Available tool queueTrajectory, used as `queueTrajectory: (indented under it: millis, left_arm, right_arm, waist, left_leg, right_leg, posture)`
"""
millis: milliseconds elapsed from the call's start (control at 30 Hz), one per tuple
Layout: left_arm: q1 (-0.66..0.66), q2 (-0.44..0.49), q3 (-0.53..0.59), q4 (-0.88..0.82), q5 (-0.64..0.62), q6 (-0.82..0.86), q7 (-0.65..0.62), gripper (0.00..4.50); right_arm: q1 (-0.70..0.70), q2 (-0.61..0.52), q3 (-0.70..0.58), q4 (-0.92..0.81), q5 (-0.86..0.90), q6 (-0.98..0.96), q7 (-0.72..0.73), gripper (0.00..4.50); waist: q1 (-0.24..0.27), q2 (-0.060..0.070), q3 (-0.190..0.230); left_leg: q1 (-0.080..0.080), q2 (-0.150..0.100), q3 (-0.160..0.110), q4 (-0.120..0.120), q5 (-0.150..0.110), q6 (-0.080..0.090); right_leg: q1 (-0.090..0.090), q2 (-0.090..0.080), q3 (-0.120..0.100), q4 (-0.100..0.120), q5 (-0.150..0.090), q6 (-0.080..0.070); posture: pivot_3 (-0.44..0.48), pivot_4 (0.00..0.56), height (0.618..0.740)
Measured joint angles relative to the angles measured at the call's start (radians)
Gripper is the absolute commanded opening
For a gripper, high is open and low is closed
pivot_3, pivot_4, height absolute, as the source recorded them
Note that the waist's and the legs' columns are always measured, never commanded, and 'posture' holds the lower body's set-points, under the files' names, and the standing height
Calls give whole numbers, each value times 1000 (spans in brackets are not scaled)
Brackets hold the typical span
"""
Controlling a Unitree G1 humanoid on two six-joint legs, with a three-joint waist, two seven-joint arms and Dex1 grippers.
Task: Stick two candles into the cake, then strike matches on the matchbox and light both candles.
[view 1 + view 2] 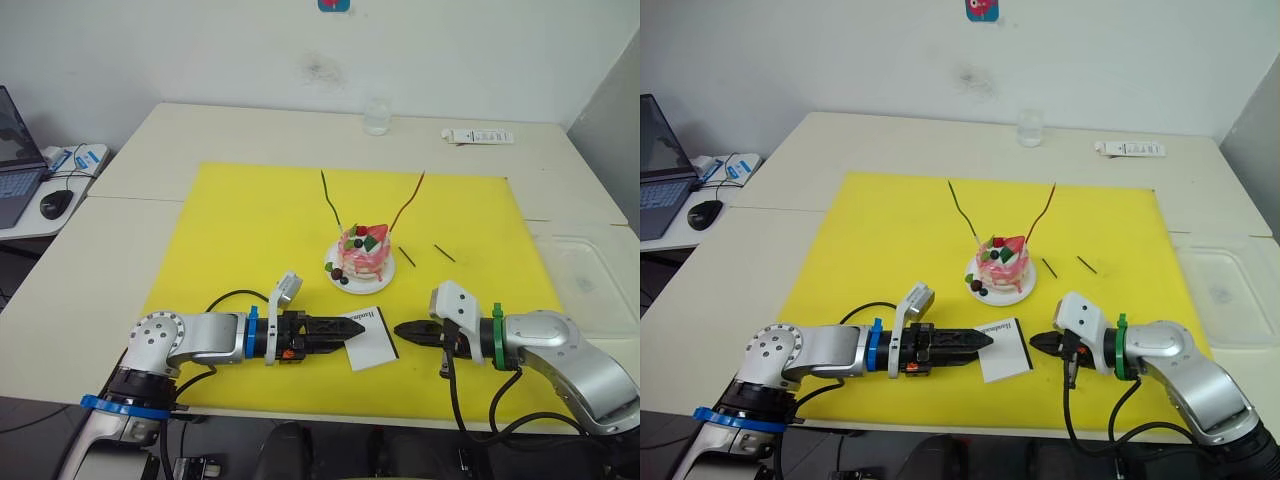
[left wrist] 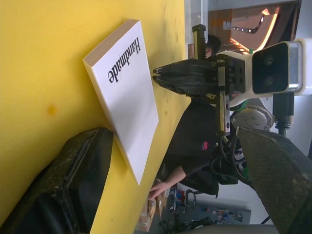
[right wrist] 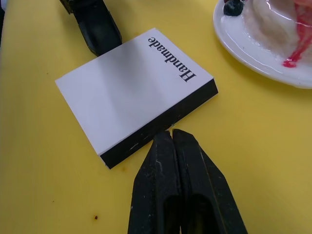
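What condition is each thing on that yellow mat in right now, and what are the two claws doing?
candles: both stuck in the cake, unlit
cake: upright on its plate
matches: lying loose on the mat, unstruck
matchbox: flat, closed, between the grippers
left gripper: open, tip at the matchbox
right gripper: shut, tip at the black strip

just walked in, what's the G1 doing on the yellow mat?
Both candles, green and red, stand in the cake. Two matches lie beside it, untouched. The left end effector and the shut right end effector flank the matchbox, the right's tips at its black strip.
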Motion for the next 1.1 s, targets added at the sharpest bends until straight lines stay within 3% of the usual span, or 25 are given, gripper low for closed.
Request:
queueTrajectory:
  millis: [733,1100]
  left_arm:
    - [21,-6,6,-33,0,-20,21,4500]
    - [74,-112,80,-69,-12,-63,165,4500]
  right_arm:
    - [-51,74,94,32,-44,-9,-20,7]
    - [-52,77,114,66,-73,-58,-14,7]
  waist:
    - [-6,-1,0]
    - [-5,-1,-1]
  left_leg:
    - [0,0,0,0,0,0]
    - [2,0,0,0,0,1]
  right_leg:
    - [0,0,0,0,0,0]
    - [2,-1,0,0,0,0]
  posture:
    - [0,150,740]
    - [0,150,740]
